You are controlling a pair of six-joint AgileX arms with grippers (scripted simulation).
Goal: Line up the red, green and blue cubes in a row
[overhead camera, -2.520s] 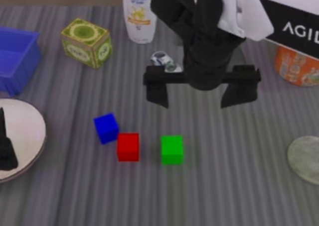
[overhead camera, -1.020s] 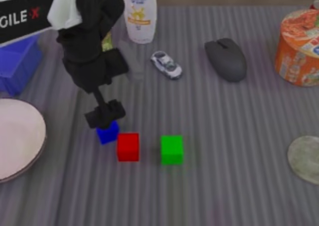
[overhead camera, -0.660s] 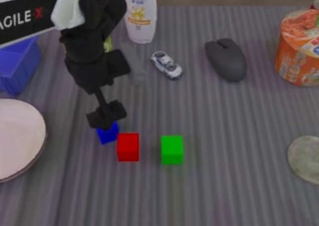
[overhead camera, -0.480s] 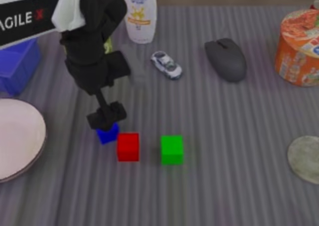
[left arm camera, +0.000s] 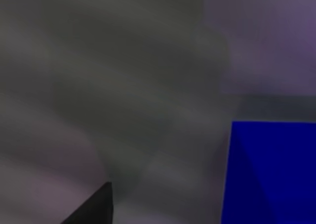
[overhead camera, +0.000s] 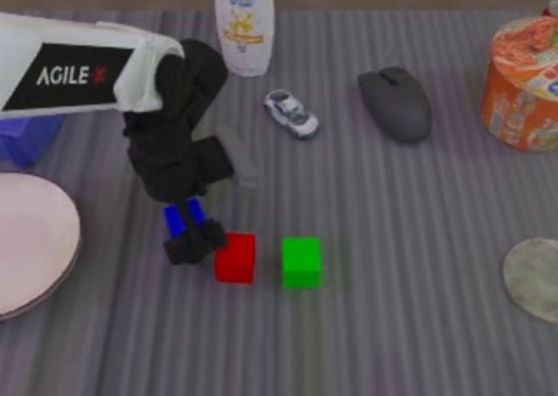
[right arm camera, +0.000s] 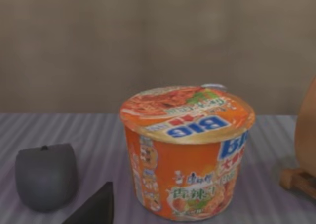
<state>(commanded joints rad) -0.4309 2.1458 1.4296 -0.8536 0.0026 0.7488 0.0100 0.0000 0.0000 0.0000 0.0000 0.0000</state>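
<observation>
The blue cube [overhead camera: 181,216] lies at the left end of the group, partly covered by my left gripper [overhead camera: 187,223], which is down around it. One black finger [overhead camera: 195,243] sits at the cube's near side, touching the red cube [overhead camera: 235,257]. The green cube [overhead camera: 301,262] stands a small gap to the right of the red one. In the left wrist view the blue cube [left arm camera: 271,174] fills the corner, with open table between it and the one visible finger [left arm camera: 94,209]. My right arm is parked out of the top view; one of its fingers [right arm camera: 96,209] shows in its wrist view.
At the back stand a white bottle [overhead camera: 243,21], a toy car [overhead camera: 291,114], a grey mouse [overhead camera: 396,104] and an orange noodle cup [overhead camera: 525,86]. A pale plate [overhead camera: 30,239] and a blue bin [overhead camera: 22,136] sit at the left, and a round disc [overhead camera: 534,278] at the right.
The right arm has withdrawn from over the cubes. The left arm came in, lowered onto the blue cube and swung forward; the red cube has shifted slightly right, closer to the green one.
</observation>
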